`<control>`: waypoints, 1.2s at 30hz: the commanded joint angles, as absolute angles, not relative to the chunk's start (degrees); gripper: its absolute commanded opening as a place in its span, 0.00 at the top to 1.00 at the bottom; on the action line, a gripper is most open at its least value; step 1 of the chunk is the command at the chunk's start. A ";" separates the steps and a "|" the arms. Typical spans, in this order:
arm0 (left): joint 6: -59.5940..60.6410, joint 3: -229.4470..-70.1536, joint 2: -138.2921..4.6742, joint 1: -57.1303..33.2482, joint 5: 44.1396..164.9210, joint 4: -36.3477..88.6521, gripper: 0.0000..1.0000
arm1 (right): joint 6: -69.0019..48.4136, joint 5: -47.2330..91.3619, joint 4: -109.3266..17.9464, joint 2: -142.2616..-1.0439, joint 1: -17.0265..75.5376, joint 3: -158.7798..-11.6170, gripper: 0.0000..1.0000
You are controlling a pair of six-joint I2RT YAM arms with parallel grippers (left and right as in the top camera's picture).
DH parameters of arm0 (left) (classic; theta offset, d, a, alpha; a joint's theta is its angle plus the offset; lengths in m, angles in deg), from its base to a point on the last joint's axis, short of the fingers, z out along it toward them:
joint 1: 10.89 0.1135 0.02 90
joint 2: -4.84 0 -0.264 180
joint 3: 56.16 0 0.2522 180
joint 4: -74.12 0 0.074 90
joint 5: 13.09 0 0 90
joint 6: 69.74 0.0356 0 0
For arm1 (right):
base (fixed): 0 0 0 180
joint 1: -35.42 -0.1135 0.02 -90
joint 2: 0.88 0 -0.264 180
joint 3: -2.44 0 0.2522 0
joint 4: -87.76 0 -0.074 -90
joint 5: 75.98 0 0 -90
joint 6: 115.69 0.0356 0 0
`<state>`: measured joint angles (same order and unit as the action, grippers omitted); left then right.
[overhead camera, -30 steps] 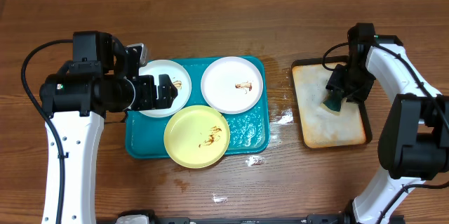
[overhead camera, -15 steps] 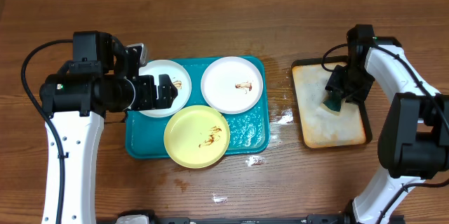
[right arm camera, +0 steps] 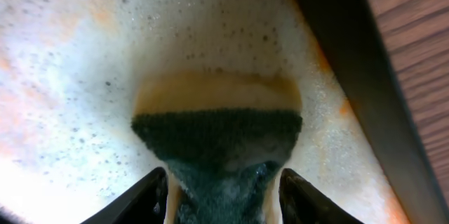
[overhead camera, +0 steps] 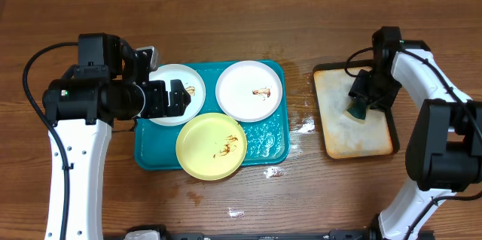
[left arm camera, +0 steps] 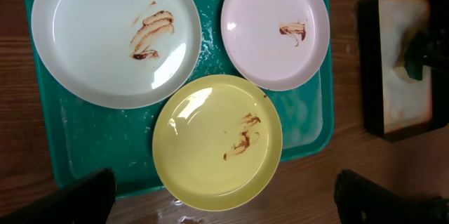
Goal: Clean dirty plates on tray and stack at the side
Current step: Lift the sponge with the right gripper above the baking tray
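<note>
Left gripper (overhead camera: 179,97) hovers over the left end of the tray (left arm camera: 91,147), fingers spread wide, holding nothing. The big white plate (left arm camera: 105,34), the second white plate (left arm camera: 275,27) and the yellow plate (left arm camera: 217,140) lie on it, each smeared brown. Right gripper (right arm camera: 224,182) pinches the sponge (right arm camera: 217,126), pressed into the foamy black-rimmed tray (overhead camera: 343,127). Against a second ago we see nothing shifted. We judge the sponge is soaking and wiping has not begun.
</note>
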<state>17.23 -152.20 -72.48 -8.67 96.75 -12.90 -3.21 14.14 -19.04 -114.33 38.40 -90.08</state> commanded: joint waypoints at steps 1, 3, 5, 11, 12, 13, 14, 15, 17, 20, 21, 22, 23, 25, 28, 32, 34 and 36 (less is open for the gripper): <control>17.71 -153.28 -72.70 -9.05 96.38 -12.68 0.00 | -2.93 15.04 -19.87 -115.03 37.77 -88.62 0.47; 17.71 -153.28 -72.70 -9.05 96.38 -12.68 0.00 | -2.93 15.21 -19.95 -115.03 37.73 -88.53 0.48; 17.71 -153.28 -72.70 -9.05 96.38 -12.65 0.00 | -2.93 15.23 -19.98 -115.03 37.73 -88.53 0.48; 17.71 -153.28 -72.70 -9.05 96.38 -12.59 0.00 | -2.95 15.21 -19.95 -115.03 37.73 -88.53 0.49; 17.71 -153.28 -72.70 -9.05 96.38 -12.57 0.00 | -2.97 15.21 -19.93 -115.03 37.73 -88.53 0.49; 17.71 -153.28 -72.70 -9.05 96.38 -12.57 0.00 | -2.99 15.19 -19.93 -115.03 37.73 -88.53 0.49; 17.71 -153.28 -72.70 -9.05 96.38 -12.55 0.00 | -2.97 15.21 -19.93 -115.03 37.73 -88.55 0.49; 17.71 -153.28 -72.70 -9.05 96.38 -12.55 0.00 | -2.97 15.21 -19.91 -115.03 37.73 -88.55 0.49; 17.71 -153.28 -72.70 -9.05 96.38 -12.55 0.00 | -2.97 15.21 -19.89 -115.03 37.73 -88.60 0.52; 17.71 -153.28 -72.70 -9.05 96.38 -12.55 0.00 | -2.99 15.19 -19.89 -115.03 37.75 -88.66 0.58; 17.71 -153.28 -72.70 -9.05 96.38 -12.55 0.00 | -2.99 15.17 -19.89 -115.03 37.75 -88.68 0.62; 17.71 -153.28 -72.70 -9.05 96.38 -12.55 0.00 | -2.99 15.17 -19.84 -115.03 37.75 -88.82 0.69; 17.71 -153.28 -72.70 -9.05 96.38 -12.57 0.00 | -2.97 15.17 -19.69 -115.03 37.75 -89.08 0.76; 17.71 -153.28 -72.70 -9.05 96.38 -12.57 0.00 | -2.95 15.17 -19.34 -115.03 37.75 -89.71 0.90; 17.71 -153.28 -72.70 -9.05 96.38 -12.55 0.00 | -2.93 14.95 -18.42 -115.03 37.75 -91.00 0.96; 17.71 -153.28 -72.70 -9.05 96.38 -12.52 0.00 | -2.95 14.95 -17.72 -115.01 37.73 -92.20 0.96; 17.71 -153.28 -72.70 -9.05 96.38 -12.52 0.00 | -2.93 14.75 -17.44 -115.01 37.73 -92.55 0.96; 17.69 -153.28 -72.70 -9.05 96.38 -12.48 0.00 | -2.97 14.47 -16.65 -115.01 37.73 -93.19 0.96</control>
